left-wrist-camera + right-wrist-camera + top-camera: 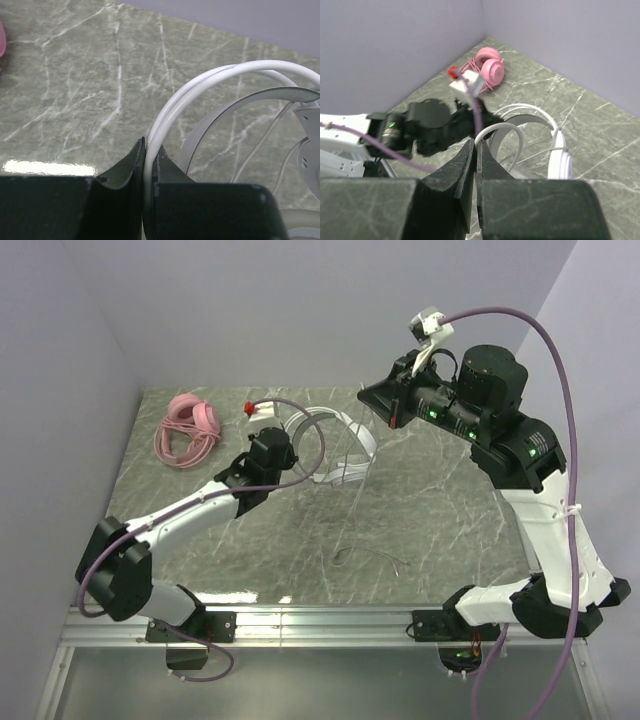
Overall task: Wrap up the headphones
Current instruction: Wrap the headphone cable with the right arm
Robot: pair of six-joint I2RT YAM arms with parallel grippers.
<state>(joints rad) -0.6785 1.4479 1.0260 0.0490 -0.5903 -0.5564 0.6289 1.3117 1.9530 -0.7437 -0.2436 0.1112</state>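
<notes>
Two headsets: pink over-ear headset (188,428) lying flat; white wire-band headset (335,445) upright, left pincer (148,147) gripping band; right pincer (475,145) clenched, contents unclear.

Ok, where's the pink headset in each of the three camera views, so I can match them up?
Top external: the pink headset lies far left, toward the back.
Left wrist: only a pink sliver shows, at the left edge.
Right wrist: upper middle.
Shared landmark: the white headset, whose band arcs through every view.
</notes>
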